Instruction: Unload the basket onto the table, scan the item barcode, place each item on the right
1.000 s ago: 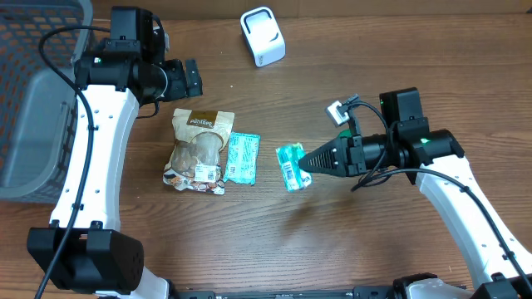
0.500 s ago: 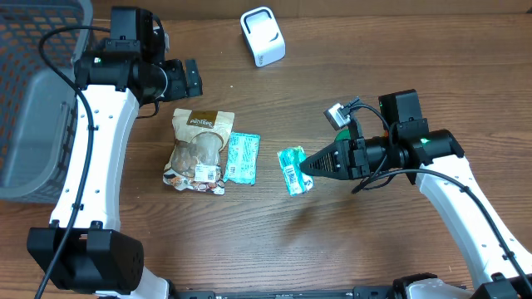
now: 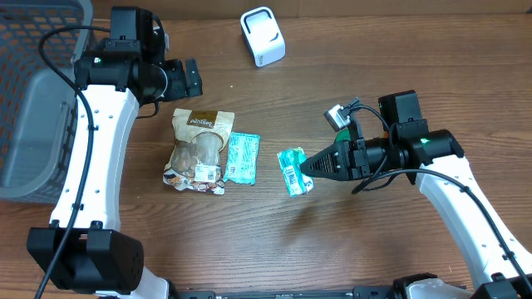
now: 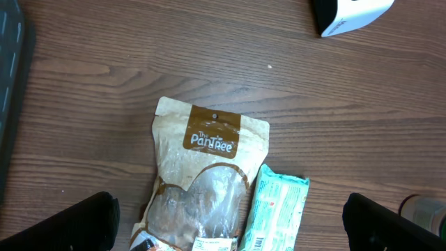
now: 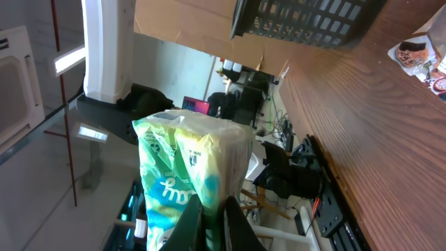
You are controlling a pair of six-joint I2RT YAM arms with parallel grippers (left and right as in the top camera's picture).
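My right gripper [image 3: 304, 165] is shut on a green snack packet [image 3: 292, 169], pinching its edge and holding it above the table's middle. A white label strip on the packet faces up. In the right wrist view the packet [image 5: 187, 164] stands up between the narrow black fingers [image 5: 189, 230]. The white barcode scanner [image 3: 263, 36] stands at the back, far from the packet. My left gripper [image 3: 188, 78] is open above a brown Pan Tree pouch [image 4: 208, 178] and a teal packet [image 4: 277, 209], its fingers [image 4: 78, 224] wide apart and holding nothing.
A dark mesh basket [image 3: 33, 50] with a grey liner fills the far left. The brown pouch [image 3: 199, 149] and teal packet [image 3: 243, 158] lie side by side left of centre. The scanner's corner [image 4: 348, 14] shows at the top of the left wrist view.
The right wrist has turned slightly with the green packet still in its grip. The left arm has not moved.
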